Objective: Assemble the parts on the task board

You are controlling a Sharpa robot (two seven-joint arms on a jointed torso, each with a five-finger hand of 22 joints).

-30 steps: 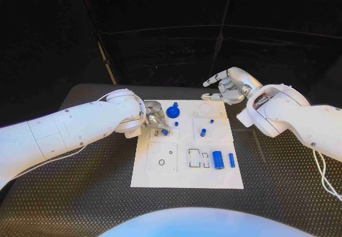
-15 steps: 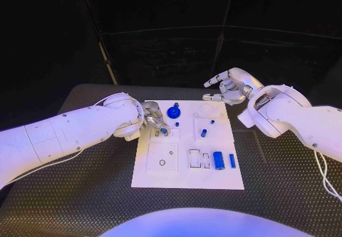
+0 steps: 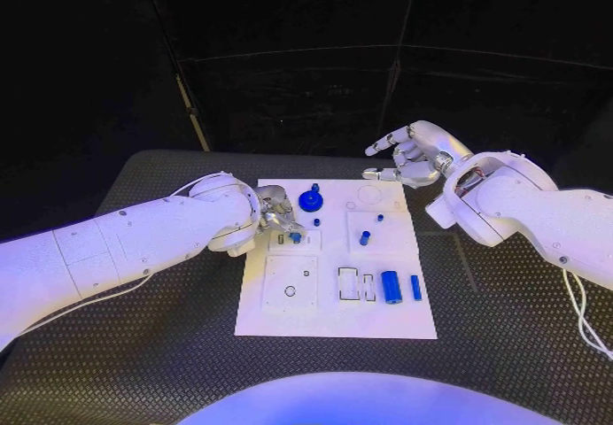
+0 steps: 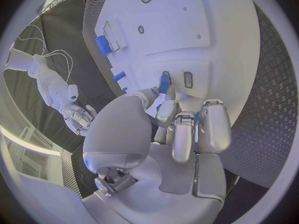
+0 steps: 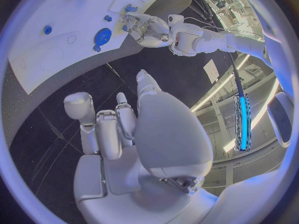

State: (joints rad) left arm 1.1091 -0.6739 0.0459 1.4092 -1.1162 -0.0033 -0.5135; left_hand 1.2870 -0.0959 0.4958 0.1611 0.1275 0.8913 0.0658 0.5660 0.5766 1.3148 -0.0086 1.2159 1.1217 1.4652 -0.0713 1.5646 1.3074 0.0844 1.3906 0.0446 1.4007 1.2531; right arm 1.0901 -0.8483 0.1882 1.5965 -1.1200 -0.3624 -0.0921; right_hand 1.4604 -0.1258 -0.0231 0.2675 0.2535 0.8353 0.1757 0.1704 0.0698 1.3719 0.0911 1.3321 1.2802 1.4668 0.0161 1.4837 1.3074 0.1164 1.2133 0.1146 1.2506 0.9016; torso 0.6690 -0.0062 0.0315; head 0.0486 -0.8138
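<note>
**Left hand pinching a blue part at the board's upper-left slot**

Resting at the middle of the black worktop point(image 3: 153, 354): the white task board point(image 3: 335, 323). Reaching over its near-left edge, upper half: the left hand point(image 3: 279, 220), fingers closed round a small blue part point(image 3: 295, 236), seen in the left wrist view as a short blue piece point(image 4: 164, 82) pinched at the fingertips and held right at a rectangular slot in the board. Unclear whether seated in the slot or merely touching it.

Hovering beyond the board's far-right corner, above the worktop: the right hand point(image 3: 407, 152), holding nothing, fingers loosely curled yet apart, one stretched out toward the left. Same pose in the right wrist view point(image 5: 112, 129), well clear of the board.

Standing on the board near the top, just beside the left hand: a blue gear point(image 3: 311, 200). Close below it, a tiny blue peg point(image 3: 317, 222). Further right, a second upright blue peg point(image 3: 364, 237) and a small blue dot point(image 3: 379, 216). Lying in the lower-right area, side by side: a thick blue cylinder point(image 3: 391, 287) and a thinner blue bar point(image 3: 415, 286).
</note>
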